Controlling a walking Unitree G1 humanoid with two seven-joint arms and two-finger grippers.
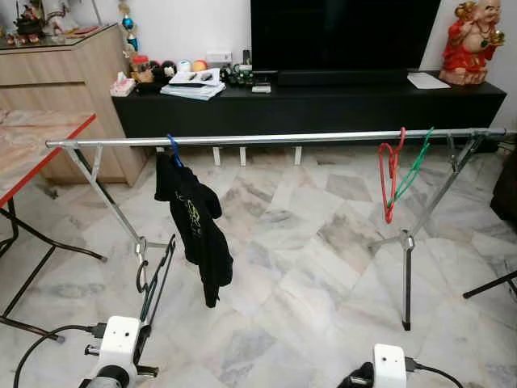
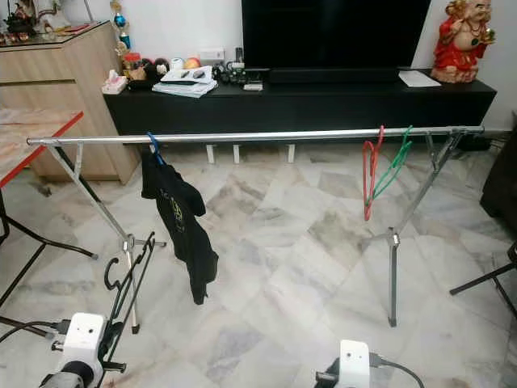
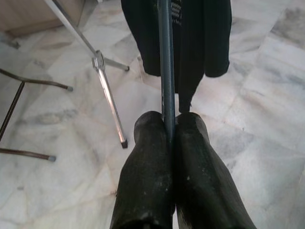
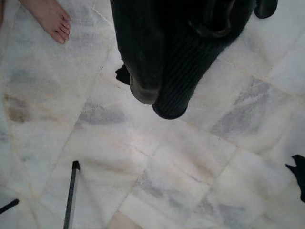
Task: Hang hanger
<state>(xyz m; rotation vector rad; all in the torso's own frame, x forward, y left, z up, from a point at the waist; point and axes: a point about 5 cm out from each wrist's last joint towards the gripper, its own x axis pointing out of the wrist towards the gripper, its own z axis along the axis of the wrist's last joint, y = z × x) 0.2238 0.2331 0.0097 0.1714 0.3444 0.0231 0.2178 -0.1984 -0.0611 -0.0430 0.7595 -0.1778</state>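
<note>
A long silver metal clothes rail [image 1: 275, 138] on crossed folding legs spans the pale marble-tiled floor [image 1: 307, 267] in front of a low black TV cabinet [image 1: 323, 105]. On the rail's left part a black T-shirt [image 1: 194, 222] hangs from a blue hanger [image 1: 174, 150]. Toward the right end two bare wire hangers hang side by side — a red hanger [image 1: 390, 174] and a green hanger [image 1: 414, 166].

The left gripper [image 3: 170, 125] sits low on the robot's left, below the rail and just beside its left leg. Its two black fingers [image 3: 147, 157] are pressed together on the thin dark bar of a black plastic hanger [image 1: 153, 275], which stands nearly upright out of the grip, its hook curled near the rail's leg joint. The hanger is not on the rail. In the left wrist view the bar runs straight out from between the fingers, with the black T-shirt behind it.

The right gripper [image 4: 164, 102] hangs low on the robot's right, over the floor; its fingers look close together in the right wrist view, but I cannot tell for sure. A bare foot [image 4: 47, 19] of a person stands on the tiles near it.

A light wooden sideboard [image 1: 65, 81] and a red-edged marble-pattern table [image 1: 32, 153] stand at the left — a red and gold figurine [image 1: 474, 40] sits on the cabinet's right end.
</note>
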